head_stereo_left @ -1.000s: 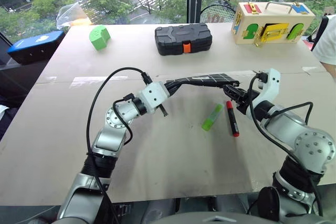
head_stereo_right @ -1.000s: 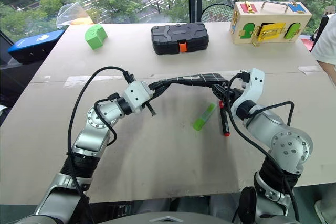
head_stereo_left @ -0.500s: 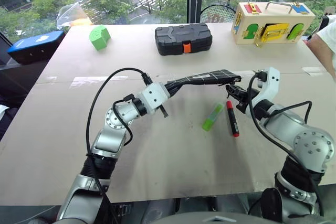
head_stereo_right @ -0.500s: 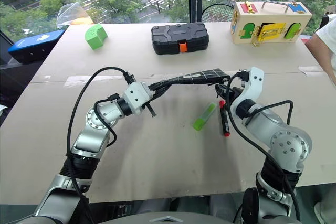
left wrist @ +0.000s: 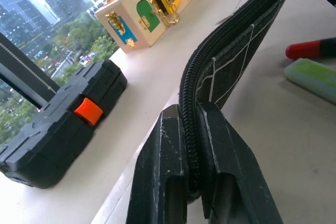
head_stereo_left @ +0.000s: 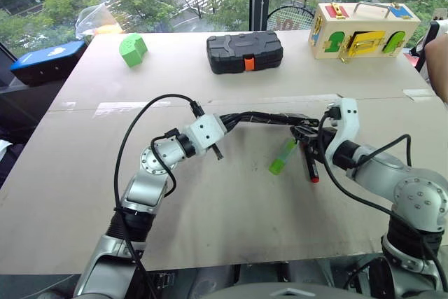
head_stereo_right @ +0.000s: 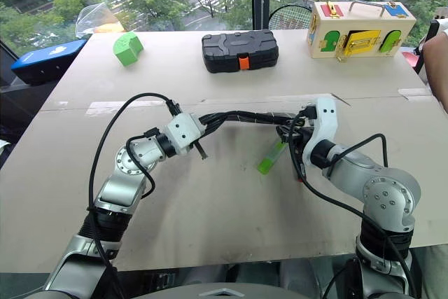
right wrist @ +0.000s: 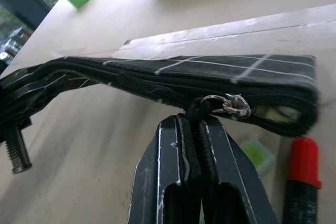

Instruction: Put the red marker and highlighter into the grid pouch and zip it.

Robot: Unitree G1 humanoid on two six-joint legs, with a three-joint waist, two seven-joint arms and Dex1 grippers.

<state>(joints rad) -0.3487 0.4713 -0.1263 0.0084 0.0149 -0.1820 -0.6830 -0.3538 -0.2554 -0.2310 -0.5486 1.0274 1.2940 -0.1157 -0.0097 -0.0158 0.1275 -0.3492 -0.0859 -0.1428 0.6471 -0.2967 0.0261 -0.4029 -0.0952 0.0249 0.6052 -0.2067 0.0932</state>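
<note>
The grid pouch [head_stereo_left: 269, 115] hangs above the table, stretched edge-up between both grippers. My left gripper [head_stereo_left: 229, 118] is shut on its left end, its fingers [left wrist: 168, 145] clamping the zipper edge. At the pouch's right end my right gripper [right wrist: 192, 121] is shut on the black zipper pull [right wrist: 198, 107], beside a metal ring [right wrist: 228, 103]. The light-green highlighter [head_stereo_left: 283, 157] lies on the table below the pouch. The red marker [head_stereo_left: 313, 170] lies just right of it, partly hidden behind my right gripper [head_stereo_left: 302, 131].
A black hard case with an orange latch [head_stereo_left: 244, 51] stands at the back centre, a green block [head_stereo_left: 131, 49] at the back left, and a wooden latch box [head_stereo_left: 362, 29] at the back right. A person's arm [head_stereo_left: 439, 61] shows at the right edge.
My right gripper has shut on the zipper pull and shifted left and slightly down. The pouch's right end has sunk, so it now hangs level. My left gripper has stayed put.
</note>
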